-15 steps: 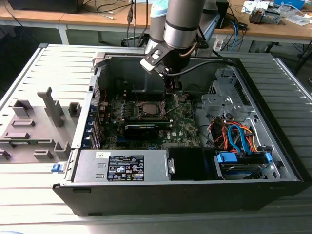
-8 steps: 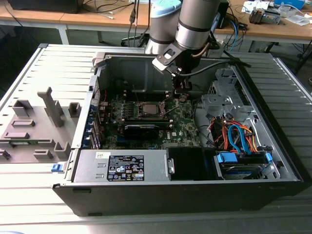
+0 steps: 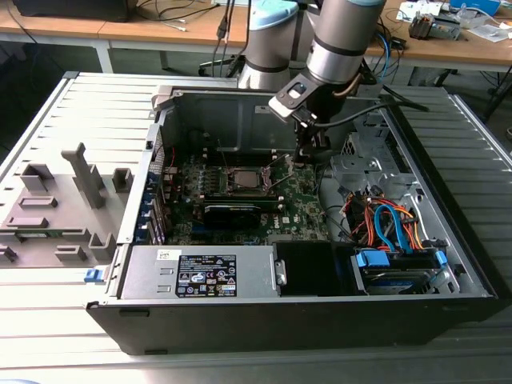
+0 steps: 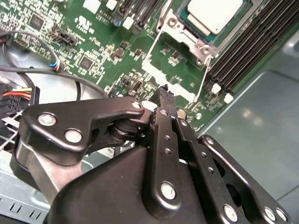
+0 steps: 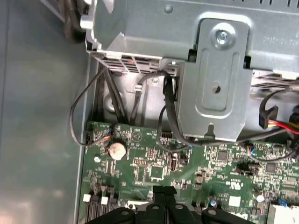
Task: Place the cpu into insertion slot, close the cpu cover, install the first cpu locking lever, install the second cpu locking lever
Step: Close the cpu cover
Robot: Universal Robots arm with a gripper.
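Open grey steel computer case [image 3: 448, 240] with a green circuit board [image 3: 300, 200] on its floor. The black gripper [image 3: 306, 156] on the silver robot arm [image 3: 344, 40] hangs over the board's edge on the exterior view's right, beside the grey metal drive bracket [image 5: 217, 88]. Its fingers are pressed together with nothing between them, as seen in both wrist views [image 4: 164, 91] [image 5: 163, 190]. The small flat square cpu [image 4: 215, 14] with its pale silver top sits in the dark-rimmed insertion slot [image 3: 244, 178] near the board's middle, apart from the gripper. The silver-grey framed cpu cover [image 4: 180, 29] is swung open. Two thin wire levers [image 4: 204, 79] run alongside the cover; whether they are latched cannot be told.
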